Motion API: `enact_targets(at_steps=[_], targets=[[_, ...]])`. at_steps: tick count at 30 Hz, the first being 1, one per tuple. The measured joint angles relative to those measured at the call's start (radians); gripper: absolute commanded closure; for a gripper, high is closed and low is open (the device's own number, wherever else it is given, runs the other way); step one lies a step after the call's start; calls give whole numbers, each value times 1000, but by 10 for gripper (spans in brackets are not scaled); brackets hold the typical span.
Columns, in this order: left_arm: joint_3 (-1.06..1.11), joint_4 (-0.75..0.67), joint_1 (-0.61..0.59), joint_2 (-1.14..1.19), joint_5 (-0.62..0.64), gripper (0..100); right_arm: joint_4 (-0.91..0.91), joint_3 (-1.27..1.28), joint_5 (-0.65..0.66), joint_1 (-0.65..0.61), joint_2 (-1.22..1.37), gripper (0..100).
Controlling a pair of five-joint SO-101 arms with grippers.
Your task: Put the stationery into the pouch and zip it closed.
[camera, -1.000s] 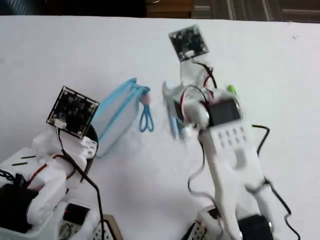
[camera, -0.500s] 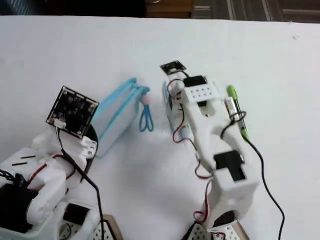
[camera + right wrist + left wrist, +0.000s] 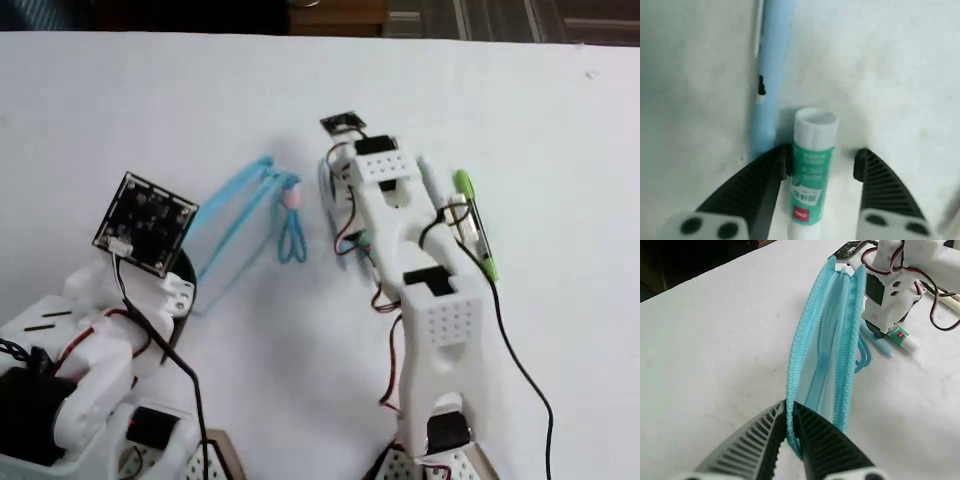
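— Is there any writing to read?
— Only on the glue stick (image 3: 812,172). Its green label (image 3: 811,165) carries a few lines of white print, and a red patch (image 3: 801,213) beside it holds small white letters.
— Can you make them out?
— No, they're too blurred. The left wrist view shows the same stick (image 3: 902,337) as green and red bands, nothing legible.

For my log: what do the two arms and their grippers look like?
The left arm and right arm are white plastic shells with black motors, trailing red and black cables. The left gripper and right gripper have dark, ribbed, tapering fingers.
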Motion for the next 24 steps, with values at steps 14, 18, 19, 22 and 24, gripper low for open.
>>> enact_targets(at_steps=[14, 18, 19, 22, 24], targets=[[0, 0, 0, 0, 0, 976, 209, -112, -61, 71, -68, 981], [0, 0, 0, 0, 0, 976, 315, -210, -89, 117, -252, 981], [0, 0, 0, 0, 0, 976, 347, -230, -98, 123, -301, 981], [0, 0, 0, 0, 0, 976, 394, -241, -130, 123, -473, 981], [0, 0, 0, 0, 0, 976, 394, -213, -140, 118, -603, 981]])
